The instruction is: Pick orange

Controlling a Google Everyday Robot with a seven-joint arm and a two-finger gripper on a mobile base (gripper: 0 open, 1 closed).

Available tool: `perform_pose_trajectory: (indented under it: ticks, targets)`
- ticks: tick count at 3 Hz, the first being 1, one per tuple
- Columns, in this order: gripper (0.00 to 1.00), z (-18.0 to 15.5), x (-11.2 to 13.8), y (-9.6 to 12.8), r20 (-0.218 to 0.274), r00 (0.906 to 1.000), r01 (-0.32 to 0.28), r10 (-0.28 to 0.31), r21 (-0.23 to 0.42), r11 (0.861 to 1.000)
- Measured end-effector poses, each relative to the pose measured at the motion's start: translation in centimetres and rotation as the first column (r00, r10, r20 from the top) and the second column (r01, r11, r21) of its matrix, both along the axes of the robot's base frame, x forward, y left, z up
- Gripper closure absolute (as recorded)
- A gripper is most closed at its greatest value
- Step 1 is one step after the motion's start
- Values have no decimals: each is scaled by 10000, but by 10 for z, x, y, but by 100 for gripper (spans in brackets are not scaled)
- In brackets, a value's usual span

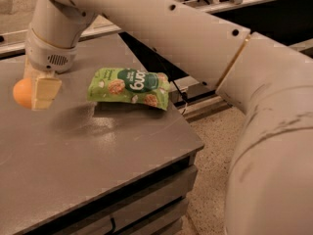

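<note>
The orange (20, 93) is a smooth round orange-yellow fruit at the far left of the camera view. My gripper (33, 98) hangs from the big cream arm and is shut on it. One cream finger (45, 93) covers the orange's right side; the other finger is hidden behind the fruit. The orange is held a little above the grey table (98, 160), and a dim shadow lies on the table to its right.
A green snack bag (129, 86) lies flat on the table just right of the gripper. The table's right edge and front corner (198, 143) drop to a speckled floor. My arm's thick links fill the top and right of the view.
</note>
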State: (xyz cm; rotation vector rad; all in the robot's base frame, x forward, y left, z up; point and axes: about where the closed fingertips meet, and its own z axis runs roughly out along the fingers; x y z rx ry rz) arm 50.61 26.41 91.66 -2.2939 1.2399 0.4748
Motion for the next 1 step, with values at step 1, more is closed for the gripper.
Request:
perform_pose_trajectory:
  ticks: [1]
  targets:
    - [100, 0, 0, 0, 0, 10000, -1, 1, 0, 10000]
